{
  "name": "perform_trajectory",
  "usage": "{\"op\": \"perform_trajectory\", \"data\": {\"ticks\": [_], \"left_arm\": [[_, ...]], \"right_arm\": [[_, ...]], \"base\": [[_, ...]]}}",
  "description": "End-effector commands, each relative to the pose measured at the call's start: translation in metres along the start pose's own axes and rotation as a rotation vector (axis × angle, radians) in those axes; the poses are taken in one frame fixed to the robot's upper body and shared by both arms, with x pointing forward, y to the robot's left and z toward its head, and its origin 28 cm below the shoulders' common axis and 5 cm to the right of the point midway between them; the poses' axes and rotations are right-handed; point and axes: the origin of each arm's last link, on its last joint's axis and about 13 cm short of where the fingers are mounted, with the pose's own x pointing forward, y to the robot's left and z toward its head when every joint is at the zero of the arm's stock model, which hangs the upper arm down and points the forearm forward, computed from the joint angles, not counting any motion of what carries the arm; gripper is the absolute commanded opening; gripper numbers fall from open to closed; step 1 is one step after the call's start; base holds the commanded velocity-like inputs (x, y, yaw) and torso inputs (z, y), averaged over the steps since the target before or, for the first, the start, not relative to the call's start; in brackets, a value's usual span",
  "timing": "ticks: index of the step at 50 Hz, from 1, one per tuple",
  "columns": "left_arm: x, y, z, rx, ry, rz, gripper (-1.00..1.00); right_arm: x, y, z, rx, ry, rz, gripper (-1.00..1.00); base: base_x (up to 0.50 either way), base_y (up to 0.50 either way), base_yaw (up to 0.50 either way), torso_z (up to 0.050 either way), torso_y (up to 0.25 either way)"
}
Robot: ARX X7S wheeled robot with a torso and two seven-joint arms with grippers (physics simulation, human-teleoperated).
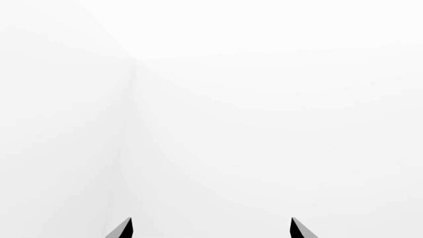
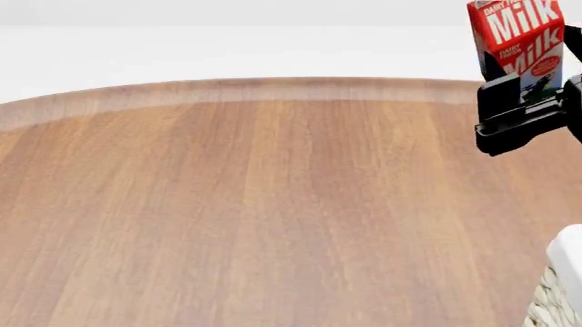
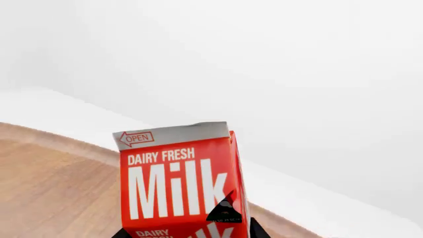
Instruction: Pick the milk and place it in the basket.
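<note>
The milk [image 2: 518,37], a red gable-top carton with white "Milk" lettering, hangs in the air at the head view's upper right. My right gripper [image 2: 523,112] is shut on its lower part and holds it well above the wooden table. In the right wrist view the milk [image 3: 178,183] fills the lower middle, with a dark fingertip on each side. A corner of the basket [image 2: 565,286], woven wicker with a white liner, shows at the lower right edge, below the held carton. My left gripper [image 1: 211,229] is open and empty, facing blank white.
The round wooden table [image 2: 255,204] fills most of the head view, its far edge curving across the top. White floor and wall lie beyond it.
</note>
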Motion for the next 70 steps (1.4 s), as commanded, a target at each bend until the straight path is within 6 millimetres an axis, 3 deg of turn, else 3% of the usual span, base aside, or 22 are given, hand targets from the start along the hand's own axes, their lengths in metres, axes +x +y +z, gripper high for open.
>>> {"op": "perform_trajectory", "data": {"ticks": [1,17,26,33,51,70], "left_arm": [[-0.001,0.004,0.002,0.015,-0.019,0.016,1.0],[-0.001,0.005,0.005,0.02,-0.026,0.022,1.0],[-0.002,0.005,0.005,0.021,-0.026,0.022,1.0],[-0.002,0.005,0.005,0.023,-0.026,0.022,1.0],[-0.002,0.005,0.005,0.023,-0.027,0.022,1.0],[-0.001,0.006,0.005,0.024,-0.027,0.026,1.0]], "right_arm": [[-0.046,-0.044,0.073,-0.136,-0.072,0.064,-1.0],[-0.095,-0.069,0.101,-0.206,0.007,0.094,-1.0],[-0.117,-0.08,0.101,-0.218,0.031,0.173,-1.0],[-0.129,-0.083,0.086,-0.2,0.109,0.218,-1.0],[-0.133,-0.099,0.094,-0.198,0.15,0.153,-1.0],[-0.125,-0.105,0.065,-0.104,0.252,0.1,-1.0]], "base": [[0.0,0.0,0.0,0.0,0.0],[0.0,0.0,0.0,0.0,0.001],[0.0,0.0,0.0,0.001,0.001],[0.0,0.0,0.0,0.0,0.0],[0.0,0.0,0.0,0.001,0.001],[0.0,0.0,0.0,0.001,0.001]]}}
